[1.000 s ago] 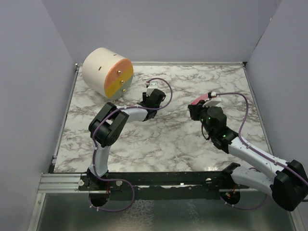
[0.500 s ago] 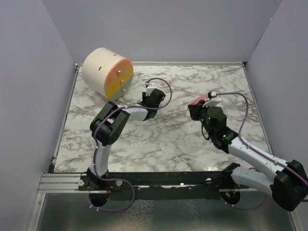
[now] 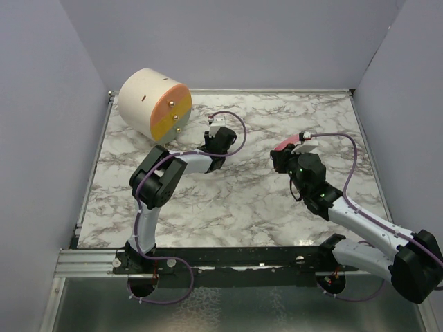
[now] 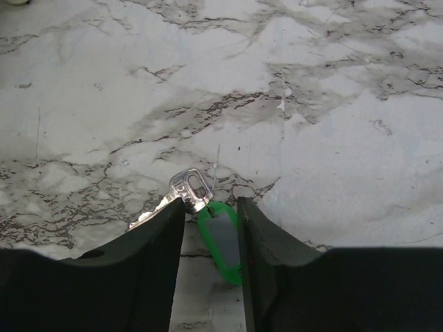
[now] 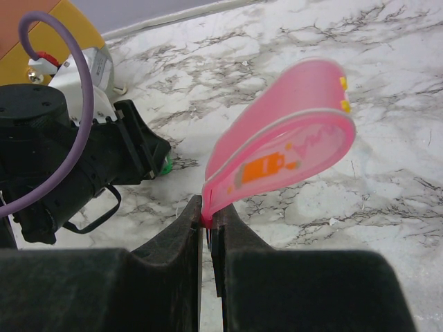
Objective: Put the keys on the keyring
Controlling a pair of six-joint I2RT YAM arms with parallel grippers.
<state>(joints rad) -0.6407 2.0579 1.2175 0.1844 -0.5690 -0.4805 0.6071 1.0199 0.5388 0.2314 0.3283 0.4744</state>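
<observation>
Wide marble table, and the cream drum with its pink-and-orange face sits in the far left corner, well out of play. The two arms are fairly close, so if they are brought together carelessly the wrists could knock. Right gripper is pinched tight on the bottom end of the keyring, its pink strip standing up off the table and curling over. The metal ring itself I can't find in any view, and that's the worry: with the strip flopping, its far end could sag or swing off line. Over to the left gripper, jaws at a narrow gap, straddling the green key piece that lies flat on the marble. A sliver of table shows on one side, so it looks unclamped. Closing from here may catch one edge only and squirt it out sideways. The little silver key head pokes out beyond the fingertips and could twist the piece as it lifts.
</observation>
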